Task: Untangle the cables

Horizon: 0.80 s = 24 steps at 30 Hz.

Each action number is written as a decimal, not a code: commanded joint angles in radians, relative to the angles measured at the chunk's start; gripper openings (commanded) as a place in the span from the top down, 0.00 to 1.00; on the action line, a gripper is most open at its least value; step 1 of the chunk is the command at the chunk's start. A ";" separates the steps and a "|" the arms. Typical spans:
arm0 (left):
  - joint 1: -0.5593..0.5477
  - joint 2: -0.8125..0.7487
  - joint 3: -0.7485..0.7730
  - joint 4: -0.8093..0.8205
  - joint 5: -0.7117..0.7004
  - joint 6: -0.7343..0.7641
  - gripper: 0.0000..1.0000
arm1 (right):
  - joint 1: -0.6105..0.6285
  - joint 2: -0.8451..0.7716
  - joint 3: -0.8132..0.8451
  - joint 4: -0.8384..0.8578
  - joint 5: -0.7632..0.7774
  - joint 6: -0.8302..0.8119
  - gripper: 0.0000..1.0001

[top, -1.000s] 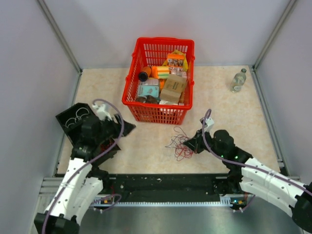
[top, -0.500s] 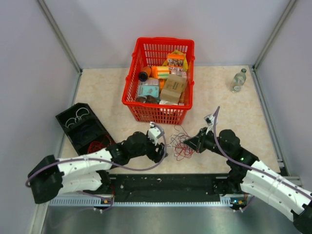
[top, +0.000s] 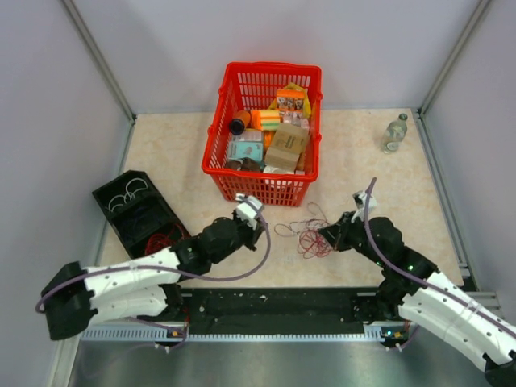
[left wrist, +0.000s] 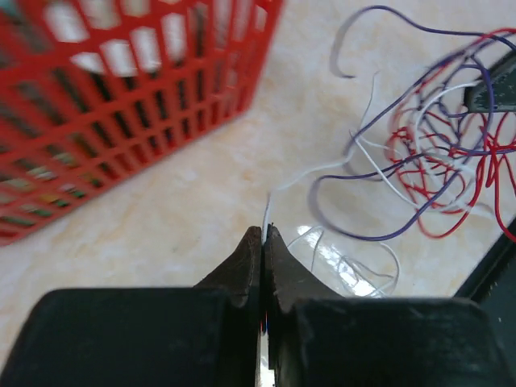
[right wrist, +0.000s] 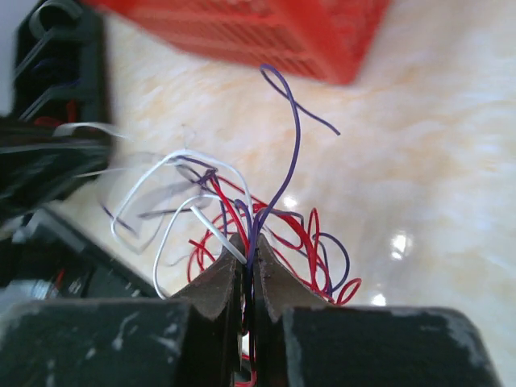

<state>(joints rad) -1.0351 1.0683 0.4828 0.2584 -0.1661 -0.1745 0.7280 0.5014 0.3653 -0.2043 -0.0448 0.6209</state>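
Observation:
The cables [top: 309, 238] are a small loose tangle of red, purple and white wires held above the table, just in front of the basket. My left gripper [top: 263, 226] is at their left side, shut on one white strand [left wrist: 300, 173] that leads back into the tangle [left wrist: 439, 153]. At the right side, my right gripper [top: 324, 234] is shut on a few purple and dark strands [right wrist: 274, 177]. Red and white loops [right wrist: 211, 211] spread out beyond its tips. The tangle hangs loosely between the two grippers.
A red basket [top: 219, 129] full of boxes and packets stands just behind the tangle. A black tray [top: 129, 211] holding some red wire lies at the left. A small clear bottle [top: 394, 133] stands at the back right. A black rail [top: 274, 302] runs along the near edge.
My left arm swung from over the black tray to the tangle, shut on a white strand and drew back left. The right gripper moved slightly right, still shut, spreading the tangle.

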 commanded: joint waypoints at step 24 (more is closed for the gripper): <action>0.003 -0.184 0.151 -0.567 -0.329 -0.557 1.00 | -0.007 -0.055 0.014 -0.191 0.597 0.059 1.00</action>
<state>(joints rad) -1.0340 0.7826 0.6060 -0.2996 -0.5488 -0.6056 0.7254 0.4541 0.3840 -0.4789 0.6075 0.7593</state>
